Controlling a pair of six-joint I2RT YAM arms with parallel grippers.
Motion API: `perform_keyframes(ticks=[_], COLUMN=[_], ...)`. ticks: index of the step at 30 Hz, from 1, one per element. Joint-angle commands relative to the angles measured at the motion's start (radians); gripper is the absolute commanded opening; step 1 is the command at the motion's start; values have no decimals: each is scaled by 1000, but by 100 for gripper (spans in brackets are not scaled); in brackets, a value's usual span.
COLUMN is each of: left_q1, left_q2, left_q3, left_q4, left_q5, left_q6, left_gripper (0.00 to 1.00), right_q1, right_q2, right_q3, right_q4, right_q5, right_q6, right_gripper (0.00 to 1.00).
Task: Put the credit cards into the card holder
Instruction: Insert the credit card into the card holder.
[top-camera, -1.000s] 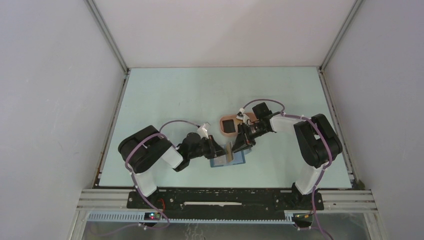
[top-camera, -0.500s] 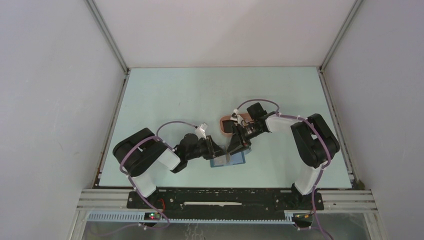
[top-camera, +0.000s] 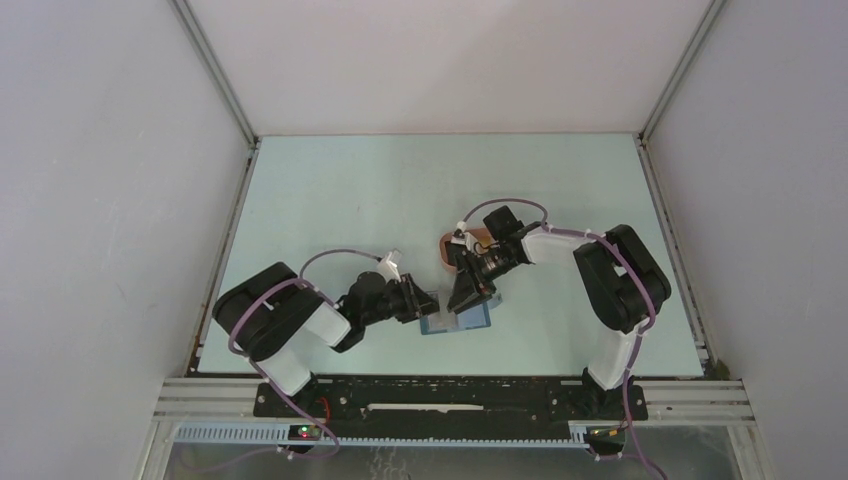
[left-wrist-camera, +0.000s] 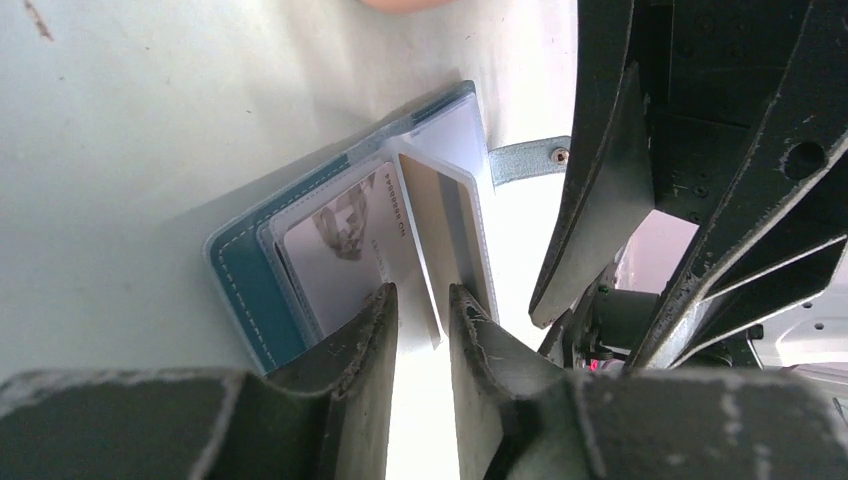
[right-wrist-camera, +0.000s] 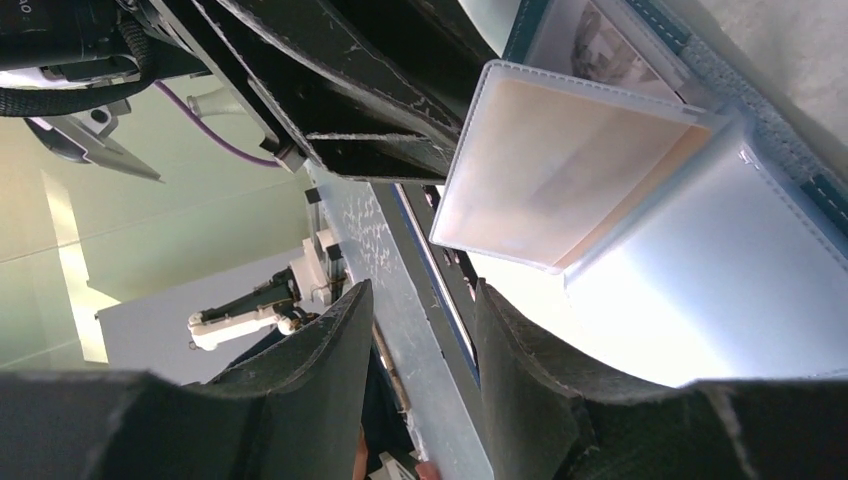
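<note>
Small blue leather-like folding card holder (top-camera: 458, 320), open and flat on pale green tabletop (top-camera: 350, 200), close to the near edge, between the two arms. Inside, clear plastic sleeve leaves (left-wrist-camera: 455, 170) fanned up from the spine. Pale credit card with a grey portrait print (left-wrist-camera: 340, 250) tucked in the lowest sleeve, flat against the blue cover. One tilted leaf (right-wrist-camera: 560, 160) with a peach tint (card inside or not: cannot tell). Grey-blue snap tab (left-wrist-camera: 520, 158) sticking out of the holder's right side onto the table.

Left gripper (left-wrist-camera: 422, 325) low at the card holder's left edge, black fingers (left-wrist-camera: 365, 350) parted by a narrow gap. Thin edge of one clear leaf running into that gap, no visible pinch, so released. Right gripper (right-wrist-camera: 425, 370) hovering just over the card holder from the right, jaws apart, nothing between them, tips close to the left gripper's.

Salmon-pink oval tray (top-camera: 447, 250) just behind the holder, mostly hidden under the right arm, contents not readable.
</note>
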Motion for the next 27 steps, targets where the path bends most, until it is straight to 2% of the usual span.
perform_keyframes(ticks=[1,9,14,18,23,25,27], left_q1=[14,37,55,73,77,77,77], left_q2=[-46,-125,-189,-323,-569,-648,-687], left_q3=[-38,-87,-114,-114,-53,-26,6], left_q4=[21,-7,-51,-218,-569,-647,-676], left_q5=[-16,-26,-37,-65,-143,-146,-90], left_q6=[-11,-5,13,65,179,218,254], left_gripper=[31,34,35,38,40,43,44], right_q1=[6,-18,-43,-54,-59,-60,-61], right_q2=[9,5,2,-20,-53,-62,-81], right_q3=[39,51,75,92,116,139,165], right_q4=[-29,-63,-137,-190,-261,-309,-361], right_q5=[0,-12,-68,-85,-83,-77,-61], right_q6=[-30,-109,-256,-352,-449,-501,-566], right_gripper=[51,50,50,50,50,50,50])
